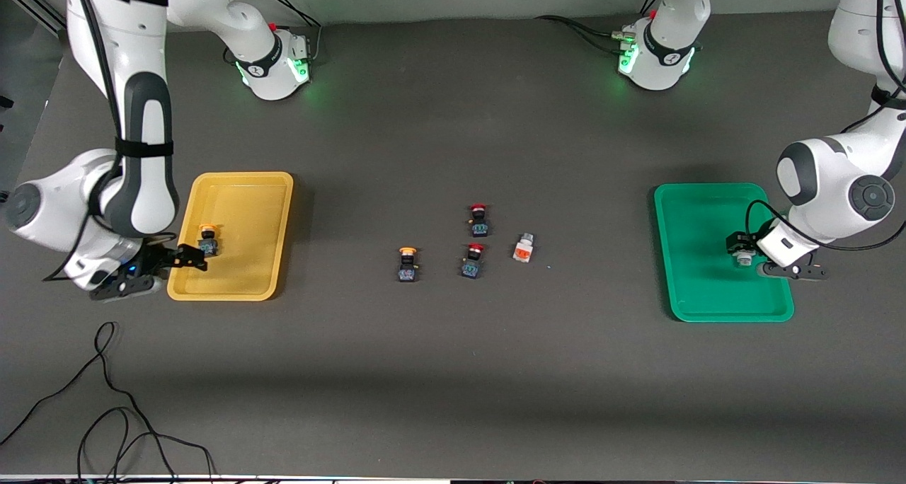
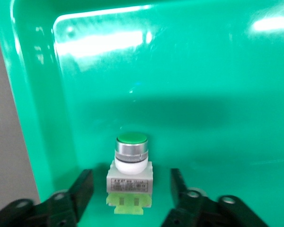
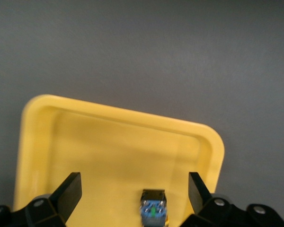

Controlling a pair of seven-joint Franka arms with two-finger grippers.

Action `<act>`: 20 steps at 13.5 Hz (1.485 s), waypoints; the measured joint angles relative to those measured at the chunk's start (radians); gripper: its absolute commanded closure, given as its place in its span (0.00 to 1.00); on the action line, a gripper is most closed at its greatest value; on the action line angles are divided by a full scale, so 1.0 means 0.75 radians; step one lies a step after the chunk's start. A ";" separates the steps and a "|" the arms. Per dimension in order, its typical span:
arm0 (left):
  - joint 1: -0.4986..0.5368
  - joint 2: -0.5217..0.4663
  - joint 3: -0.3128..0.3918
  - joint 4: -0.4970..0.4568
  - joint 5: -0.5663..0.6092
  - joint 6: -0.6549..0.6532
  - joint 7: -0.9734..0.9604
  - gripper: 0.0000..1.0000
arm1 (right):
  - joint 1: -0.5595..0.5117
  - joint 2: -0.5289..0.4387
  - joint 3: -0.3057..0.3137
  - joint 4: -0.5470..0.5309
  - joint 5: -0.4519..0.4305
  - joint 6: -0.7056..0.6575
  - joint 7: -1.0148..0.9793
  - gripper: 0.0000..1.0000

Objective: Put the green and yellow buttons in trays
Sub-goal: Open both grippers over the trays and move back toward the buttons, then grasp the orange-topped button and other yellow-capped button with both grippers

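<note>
The green-faced white button (image 2: 130, 174) stands in the green tray (image 2: 213, 85) near the middle. My left gripper (image 2: 131, 188) is open, one finger on each side of the button with a gap on both sides. In the front view the left gripper (image 1: 740, 249) is low over the green tray (image 1: 697, 257). My right gripper (image 1: 188, 256) is open over the yellow tray (image 1: 244, 219), beside a yellow-capped black button (image 1: 207, 240) that lies in that tray. The right wrist view shows this button (image 3: 154, 209) between the spread fingers (image 3: 70, 190), untouched.
Mid-table lie another yellow-capped button (image 1: 407, 264), two red-capped buttons (image 1: 478, 220) (image 1: 473, 260) and an orange-faced white block (image 1: 523, 248). Black cables (image 1: 106, 399) trail over the table's near edge at the right arm's end.
</note>
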State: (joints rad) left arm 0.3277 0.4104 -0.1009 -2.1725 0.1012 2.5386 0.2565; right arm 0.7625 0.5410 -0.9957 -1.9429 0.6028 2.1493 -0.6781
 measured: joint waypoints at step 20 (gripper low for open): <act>-0.918 0.258 -0.103 0.798 -0.217 -0.629 -0.992 0.05 | 0.299 0.198 0.587 0.580 -0.227 -0.124 1.521 0.00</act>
State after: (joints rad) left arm -0.3606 0.6036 -0.1780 -1.5737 -0.0613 2.0672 -0.4875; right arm 0.9868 0.6896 -0.5554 -1.5078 0.4322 2.0560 0.4626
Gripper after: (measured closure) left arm 0.088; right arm 0.000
